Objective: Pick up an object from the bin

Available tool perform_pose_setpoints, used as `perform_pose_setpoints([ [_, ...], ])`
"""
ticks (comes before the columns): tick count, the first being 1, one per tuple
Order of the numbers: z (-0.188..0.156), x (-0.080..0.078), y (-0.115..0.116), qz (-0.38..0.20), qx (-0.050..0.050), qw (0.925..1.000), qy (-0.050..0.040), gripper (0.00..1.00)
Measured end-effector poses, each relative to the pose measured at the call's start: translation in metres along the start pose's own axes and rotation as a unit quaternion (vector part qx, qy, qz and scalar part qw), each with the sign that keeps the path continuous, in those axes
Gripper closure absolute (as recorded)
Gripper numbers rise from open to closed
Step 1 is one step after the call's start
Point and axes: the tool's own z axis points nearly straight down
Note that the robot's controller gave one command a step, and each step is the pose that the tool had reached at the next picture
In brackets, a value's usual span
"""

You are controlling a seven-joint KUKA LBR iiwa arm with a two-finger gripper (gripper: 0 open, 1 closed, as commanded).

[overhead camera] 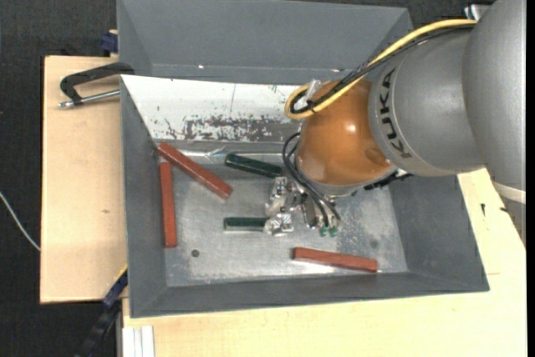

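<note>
My gripper [282, 211] hangs low over the middle of the bin floor, under the orange wrist cover. A short dark green stick [245, 224] lies flat just left of it, its right end reaching the gripper's tip. A second dark green stick [253, 165] lies a little behind the gripper, near the back wall. A red stick [334, 260] lies flat by the front wall, below and right of the gripper.
Two more red sticks are at the left: one slanted [194, 170] near the back left, one lengthwise [169, 205] along the left wall. The arm and its orange cover hide the bin's right middle.
</note>
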Motion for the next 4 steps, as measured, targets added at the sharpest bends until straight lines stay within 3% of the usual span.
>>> perform_pose_setpoints([
  [1,-0.038,-0.058,0.044,-0.009,0.002,0.9999,0.0089,1.00],
  [3,-0.170,-0.061,0.043,-0.030,0.002,0.9995,0.0081,1.00],
  [4,-0.069,-0.039,0.048,-0.244,0.000,0.9697,0.0078,0.00],
])
